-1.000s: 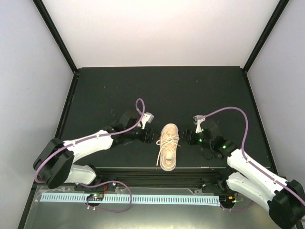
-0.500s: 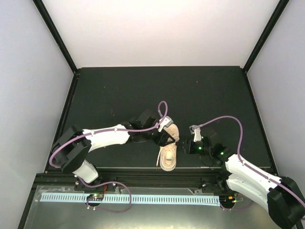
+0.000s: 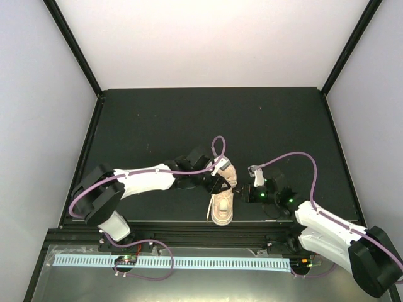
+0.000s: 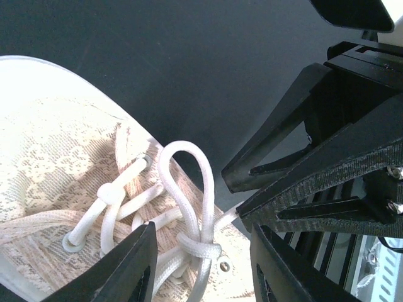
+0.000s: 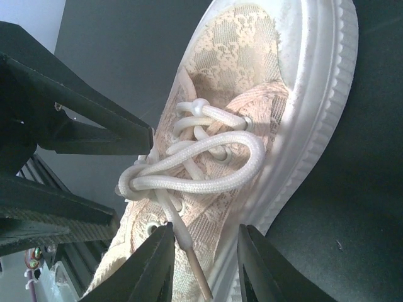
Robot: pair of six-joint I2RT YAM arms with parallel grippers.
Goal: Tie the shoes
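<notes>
Shoe (image 3: 222,206): sitting at the near middle of tabletop (image 3: 157,119), close to the front edge, toe pointing to the far side. Showing on top: one loop (image 5: 195,182) cinched at a knot (image 4: 198,246), plus a free tail (image 5: 179,236) trailing heelward. Left tool (image 4: 201,233): hovering over the shoe, fingers apart, straddling the knot and the loop's base. Right tool (image 5: 206,229): hovering just beside the shoe's right side, fingers apart, straddling the tail. Reading this as pre-grasp, nothing clamped yet. Suggesting: pinching the loop just above the knot with left, clamping the tail close to the knot with right, not out at the tip. Then pulling apart low and level, avoiding lifting the shoe. Watching clearance too, both tools crowding the same knot.
</notes>
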